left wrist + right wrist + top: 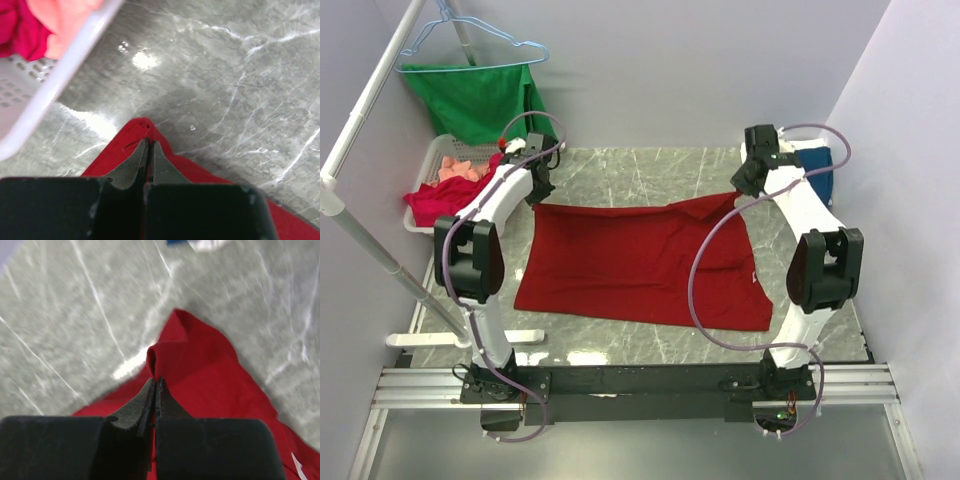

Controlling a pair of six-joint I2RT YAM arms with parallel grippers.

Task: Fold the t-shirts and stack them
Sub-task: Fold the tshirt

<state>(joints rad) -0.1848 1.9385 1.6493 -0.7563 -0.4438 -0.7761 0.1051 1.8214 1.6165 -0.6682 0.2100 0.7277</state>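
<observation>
Both tools [150,146] [155,383] pinching deep-red t-shirt [640,265] far corners.

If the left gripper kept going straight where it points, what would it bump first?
Just beyond the red shirt corner it pinches, the left gripper would probably hit the marble table. The white basket sits off to the side, likely missed.

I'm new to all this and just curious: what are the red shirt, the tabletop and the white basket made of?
The red shirt looks like soft matte cloth, perhaps cotton: it creases and folds limply. The tabletop looks like polished grey marble or marble-print laminate: white veins, glossy glare. The basket seems moulded white plastic: smooth rim, perforated wall.
</observation>
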